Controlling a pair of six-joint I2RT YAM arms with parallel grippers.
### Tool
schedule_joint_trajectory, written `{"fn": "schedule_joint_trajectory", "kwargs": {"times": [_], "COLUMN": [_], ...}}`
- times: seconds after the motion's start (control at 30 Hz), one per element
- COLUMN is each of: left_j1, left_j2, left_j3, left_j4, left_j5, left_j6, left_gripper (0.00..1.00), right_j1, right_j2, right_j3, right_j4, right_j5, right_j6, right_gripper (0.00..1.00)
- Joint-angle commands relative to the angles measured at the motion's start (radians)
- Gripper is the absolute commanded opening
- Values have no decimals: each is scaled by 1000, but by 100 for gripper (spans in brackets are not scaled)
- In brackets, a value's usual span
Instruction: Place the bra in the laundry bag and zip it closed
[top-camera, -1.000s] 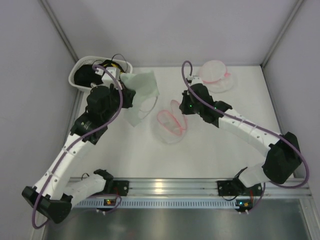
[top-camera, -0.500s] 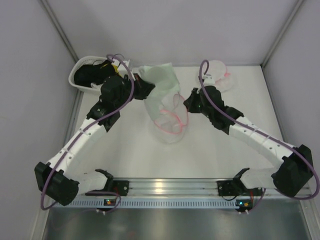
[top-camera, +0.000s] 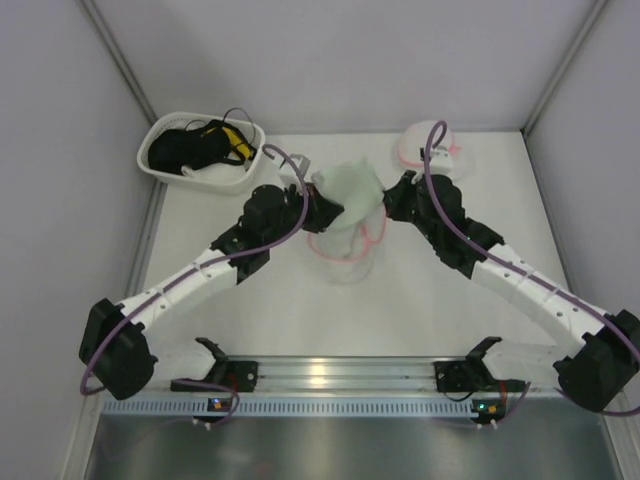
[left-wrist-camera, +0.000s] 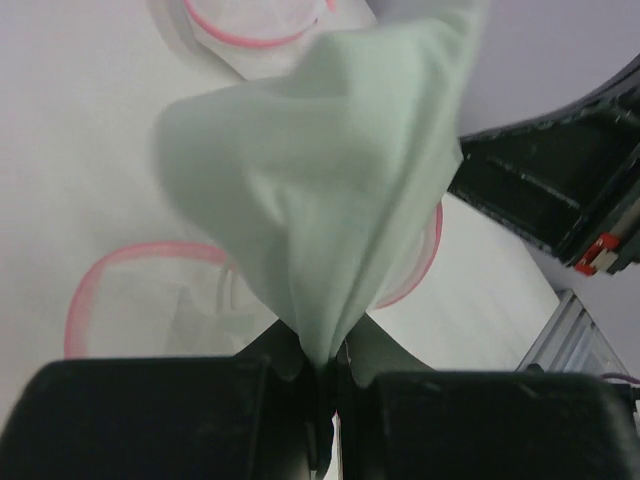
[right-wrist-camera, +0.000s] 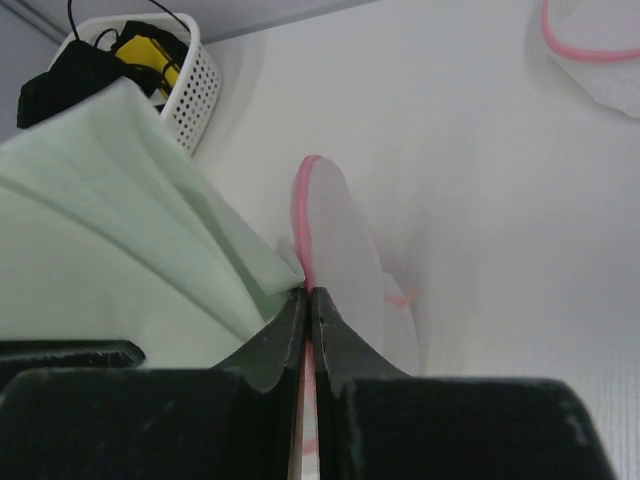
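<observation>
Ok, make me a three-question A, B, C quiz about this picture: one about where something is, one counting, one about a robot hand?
1. Where is the white basket? A) far left corner B) far right corner C) between the arm bases
2. How many pink-rimmed mesh bags? A) one B) two C) four
3. The left gripper is: A) open, empty B) shut on the bra C) shut on the basket
Answers: 1 A, it sits far left. 2 B, the laundry bag in the middle, a second bag far right. 3 B, it pinches the cloth.
</observation>
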Motion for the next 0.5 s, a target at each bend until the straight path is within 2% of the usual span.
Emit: {"fn": "schedule_joint_trajectory", "kwargs": {"times": [0.0,0.27,0.47], "left_j1": [-34,-44,-51], "left_j2": [3,65,170], "left_j3": [-56,-162,-123], "left_j4": [128,71,13], "left_j5": [-41,-63,-153], "left_j6": [24,72,109], "left_gripper": [0,0,0], "right_j1": [-22,-42,-42], "right_j2": [-27,-46,-44], "right_j3": [13,44,53], "right_j4": [81,79,114], "right_j5": [24,19,-60], "right_j6": [0,-45,-54], "right_gripper": [0,0,0]}}
